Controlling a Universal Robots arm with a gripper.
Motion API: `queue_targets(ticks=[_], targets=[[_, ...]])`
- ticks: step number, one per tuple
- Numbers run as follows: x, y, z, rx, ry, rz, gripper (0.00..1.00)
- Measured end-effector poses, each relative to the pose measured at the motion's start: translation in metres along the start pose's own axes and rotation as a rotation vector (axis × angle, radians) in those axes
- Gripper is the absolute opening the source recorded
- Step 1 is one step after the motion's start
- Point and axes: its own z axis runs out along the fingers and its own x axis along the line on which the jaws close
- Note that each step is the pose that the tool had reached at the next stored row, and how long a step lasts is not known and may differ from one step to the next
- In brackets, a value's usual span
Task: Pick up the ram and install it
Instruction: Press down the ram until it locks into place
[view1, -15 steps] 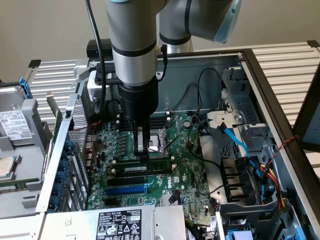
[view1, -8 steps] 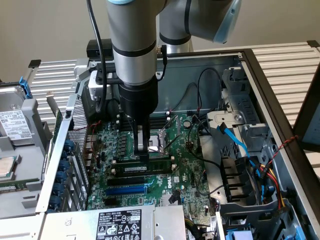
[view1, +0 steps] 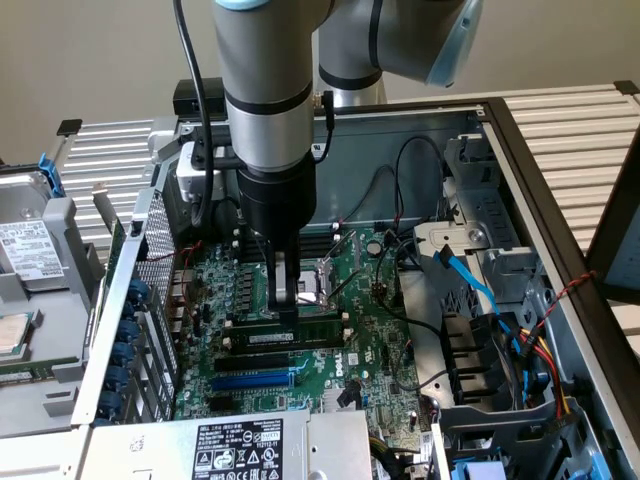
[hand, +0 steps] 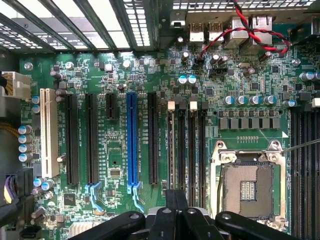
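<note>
Low on the motherboard (view1: 375, 325), inside the open computer case (view1: 400, 125), the ram (view1: 312, 336) stands on edge at a black memory slot. It is a long thin green stick with a white label and dark chips, lying parallel to the blue slot (view1: 255, 380). The exterior view shows the arm coming straight down over the stick's middle. The wrist view looks flat onto the board and shows the row of black slots (hand: 192, 150), a white slot (hand: 48, 132) and the bare processor socket (hand: 247, 187), which the arm partly covers in the exterior view. The gripper (view1: 288, 314) (hand: 176, 202) is closed, its fingers together on the ram's top edge. It seems to be pinching the stick, though the contact is hard to make out.
</note>
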Motion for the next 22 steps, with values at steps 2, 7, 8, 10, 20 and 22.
queue_targets(ticks=[2,7,8,10,20,22], targets=[[0.0011,0.0000,0.0004,0.0000,0.0000,0.000,0.10],[0.0008,-0.0001,0.0009,-0.0001,0.0002,0.000,0.10],[0.0004,-0.0005,0.0017,-0.0001,0.0002,0.000,0.10],[0.0003,-0.0007,0.0020,-0.0001,0.0002,0.000,0.10],[0.0005,-0.0007,0.0037,0.0001,-0.0001,0.000,0.10],[0.0006,-0.0007,0.0062,0.0001,-0.0001,0.000,0.10]])
